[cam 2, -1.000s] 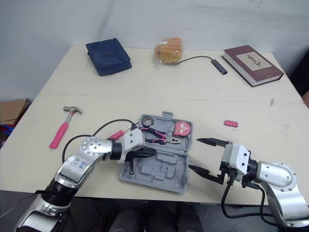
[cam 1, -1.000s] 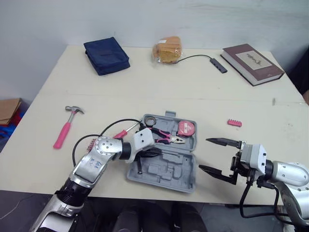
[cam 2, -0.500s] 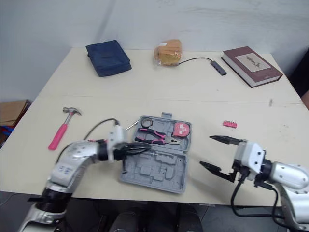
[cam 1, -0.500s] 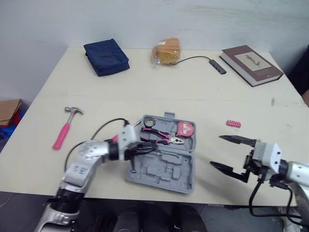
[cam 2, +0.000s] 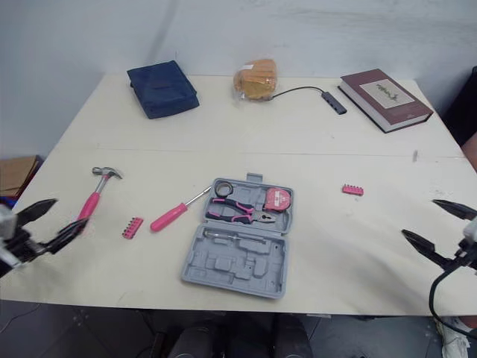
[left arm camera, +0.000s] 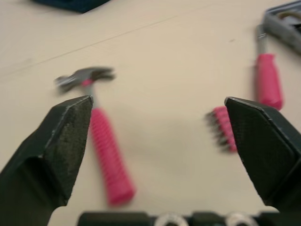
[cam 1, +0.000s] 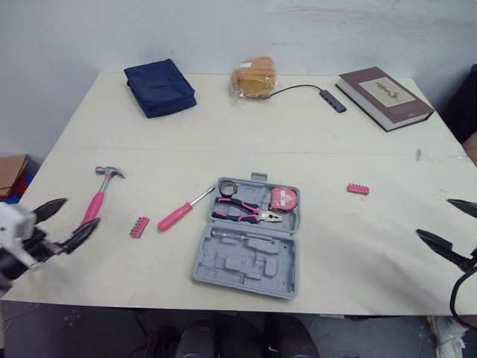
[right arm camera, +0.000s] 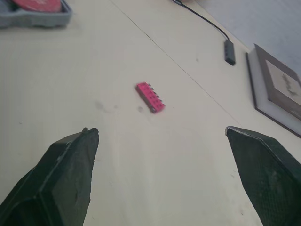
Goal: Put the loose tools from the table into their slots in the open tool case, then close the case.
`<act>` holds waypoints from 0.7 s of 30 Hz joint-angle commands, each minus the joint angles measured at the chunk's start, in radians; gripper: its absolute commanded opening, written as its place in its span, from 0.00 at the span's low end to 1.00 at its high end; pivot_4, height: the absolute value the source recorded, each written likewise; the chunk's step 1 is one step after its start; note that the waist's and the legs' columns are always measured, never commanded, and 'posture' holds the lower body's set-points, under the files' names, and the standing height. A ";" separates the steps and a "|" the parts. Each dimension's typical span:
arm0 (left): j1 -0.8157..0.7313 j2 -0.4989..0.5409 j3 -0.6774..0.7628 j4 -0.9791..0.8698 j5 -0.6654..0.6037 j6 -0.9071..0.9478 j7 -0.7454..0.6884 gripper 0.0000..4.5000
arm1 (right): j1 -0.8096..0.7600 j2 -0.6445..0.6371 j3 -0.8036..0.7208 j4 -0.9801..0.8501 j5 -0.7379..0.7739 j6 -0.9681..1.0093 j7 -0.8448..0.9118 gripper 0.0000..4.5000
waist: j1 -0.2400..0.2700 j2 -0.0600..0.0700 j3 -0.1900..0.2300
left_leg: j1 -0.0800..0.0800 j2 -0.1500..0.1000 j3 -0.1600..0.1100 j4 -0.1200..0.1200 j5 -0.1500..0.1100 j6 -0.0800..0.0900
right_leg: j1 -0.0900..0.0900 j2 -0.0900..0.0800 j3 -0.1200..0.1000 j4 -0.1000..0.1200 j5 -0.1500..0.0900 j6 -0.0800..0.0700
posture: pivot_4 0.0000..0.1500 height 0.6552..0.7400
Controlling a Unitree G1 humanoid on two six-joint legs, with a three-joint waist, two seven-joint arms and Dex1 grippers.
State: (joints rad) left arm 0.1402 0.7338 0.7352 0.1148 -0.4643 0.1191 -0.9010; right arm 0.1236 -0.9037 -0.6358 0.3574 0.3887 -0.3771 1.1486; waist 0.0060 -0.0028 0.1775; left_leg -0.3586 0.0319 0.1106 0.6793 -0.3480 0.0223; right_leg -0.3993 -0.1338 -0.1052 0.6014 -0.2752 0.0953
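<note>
The grey tool case (cam 1: 246,262) lies open near the table's front middle, with pink pliers (cam 1: 246,215) and a pink tape measure (cam 1: 282,198) in its slots. On the table to its left lie a pink-handled screwdriver (cam 1: 176,216), a pink bit holder (cam 1: 139,227) and a pink hammer (cam 1: 99,198). A second bit holder (cam 1: 358,189) lies to the right of the case. My left gripper (cam 1: 80,212) is open and empty at the front left, close to the hammer (left arm camera: 101,150). My right gripper (cam 1: 434,217) is open and empty at the right edge.
Along the far side of the table sit a blue pouch (cam 1: 159,86), a bagged bun (cam 1: 253,77), a cabled USB hub (cam 1: 332,100) and a brown book (cam 1: 384,87). A cardboard box (cam 1: 11,171) sits on the floor to the left.
My left gripper has pulled back from the case to the front left and has opened. My right gripper has drawn away to the right edge. The screwdriver and left bit holder are now uncovered.
</note>
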 commanded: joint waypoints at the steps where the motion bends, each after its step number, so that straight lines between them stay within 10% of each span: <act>1: 0.041 0.052 0.121 0.164 0.030 -0.113 0.031 0.98 | -0.013 -0.052 -0.054 0.187 -0.038 -0.130 -0.022 1.00 | -0.007 0.000 0.000 | 0.000 0.000 0.000 0.000 0.000 -0.001 | 0.000 0.000 0.000 0.000 0.000 0.000 | 1.00 1.00; 12: 0.132 0.111 0.214 0.393 0.029 -0.233 0.103 0.98 | -0.121 -0.109 -0.024 0.530 -0.053 -0.305 -0.055 1.00 | -0.030 0.000 0.000 | 0.002 0.001 0.007 -0.014 0.003 -0.006 | -0.010 0.000 0.001 0.002 -0.001 -0.002 | 1.00 1.00; 21: 0.128 0.054 0.128 0.134 -0.063 -0.110 0.062 0.98 | -0.216 0.007 0.095 0.302 0.066 -0.138 0.057 1.00 | -0.038 0.000 0.000 | 0.002 0.002 0.007 -0.015 0.003 -0.007 | -0.011 0.000 0.006 0.004 -0.002 -0.003 | 1.00 1.00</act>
State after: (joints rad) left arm 0.2586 0.7996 0.8899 0.3463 -0.4887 -0.0213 -0.8214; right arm -0.0780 -0.9143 -0.5696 0.7724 0.4020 -0.5592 1.1801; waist -0.0319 -0.0027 0.1776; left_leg -0.3562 0.0340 0.1182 0.6641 -0.3447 0.0147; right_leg -0.4100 -0.1337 -0.0989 0.6054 -0.2768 0.0922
